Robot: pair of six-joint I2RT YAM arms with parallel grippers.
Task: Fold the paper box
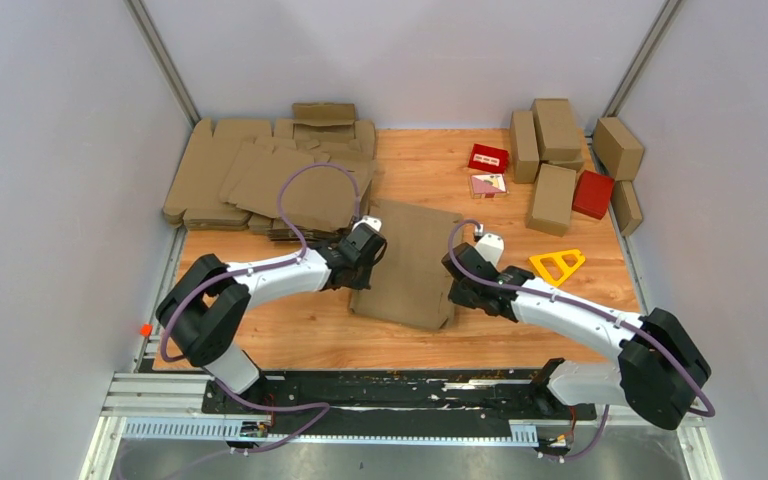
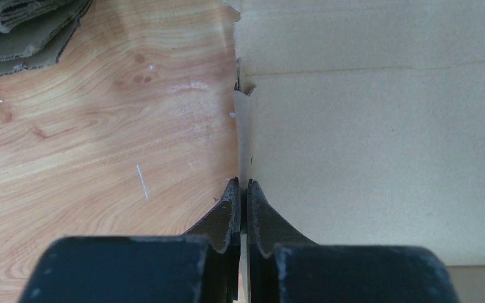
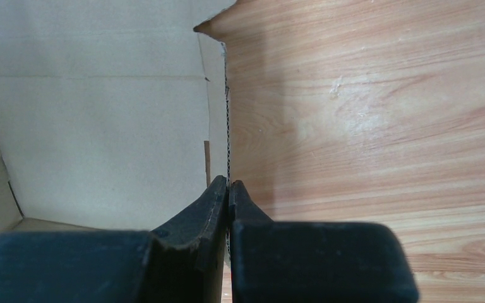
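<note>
Wooden table; paper box in closed fingers

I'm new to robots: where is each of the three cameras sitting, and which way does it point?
Top external: fixed above and behind, looking down on the table; shows the left arm, the right arm and the paper box between them.
Left wrist: on the left arm, looking along its jaws, closed on the paper box's left edge.
Right wrist: on the right arm, looking along its jaws, closed on the paper box's right edge.
Shared: both wrist views show that paper box and table, from opposite sides.
</note>
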